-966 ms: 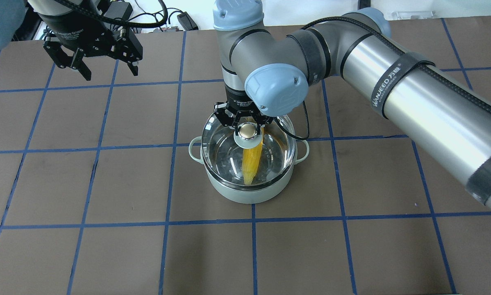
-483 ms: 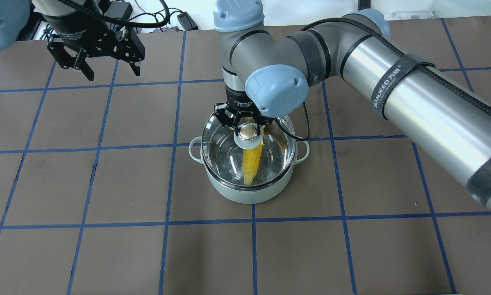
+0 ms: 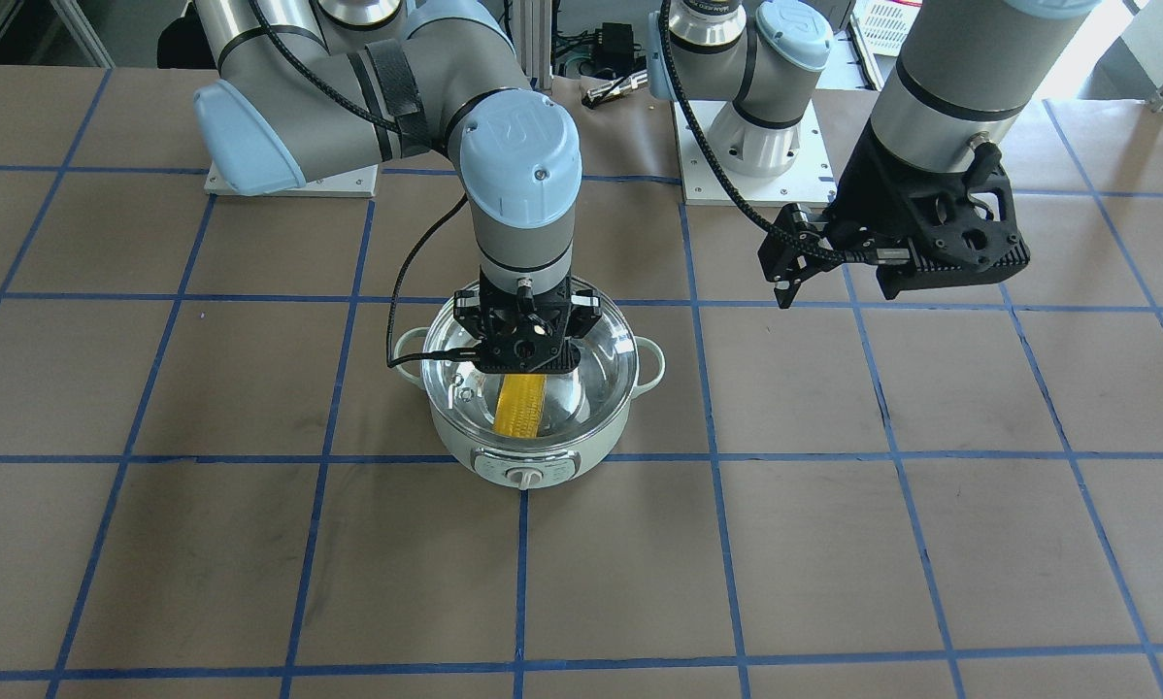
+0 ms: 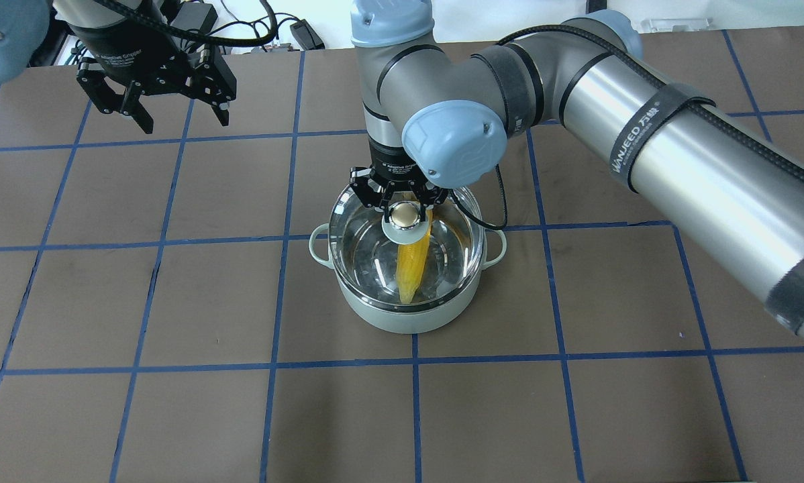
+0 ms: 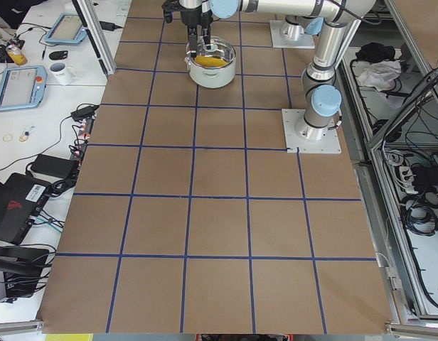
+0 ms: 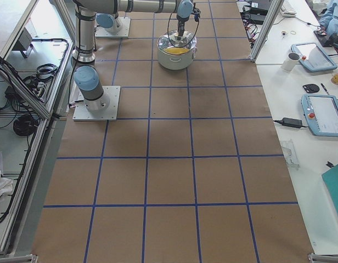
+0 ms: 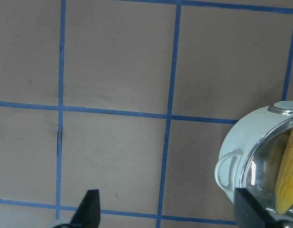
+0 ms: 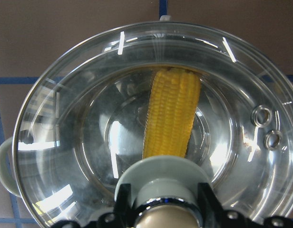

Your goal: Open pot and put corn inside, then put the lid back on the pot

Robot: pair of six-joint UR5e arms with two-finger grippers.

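Observation:
The pale mint-green pot (image 4: 409, 320) stands mid-table, with its knob panel (image 3: 525, 474) facing away from me. The yellow corn (image 4: 412, 268) lies inside it, seen through the glass. The clear glass lid (image 4: 362, 228) covers the pot's opening. My right gripper (image 4: 405, 203) points straight down, shut on the lid's ball knob (image 4: 405, 215). In the right wrist view its fingers (image 8: 123, 205) flank the knob above the corn (image 8: 172, 114). My left gripper (image 4: 182, 122) is open and empty, raised at the far left, well away from the pot (image 7: 237, 156).
The table is brown paper with a blue tape grid (image 4: 281, 238). Cables and a power adapter (image 4: 305, 33) lie beyond the far edge. The arm bases (image 3: 751, 146) sit on white plates at my side.
My left gripper has stayed in place. My right gripper, the lid and the corn have stayed put.

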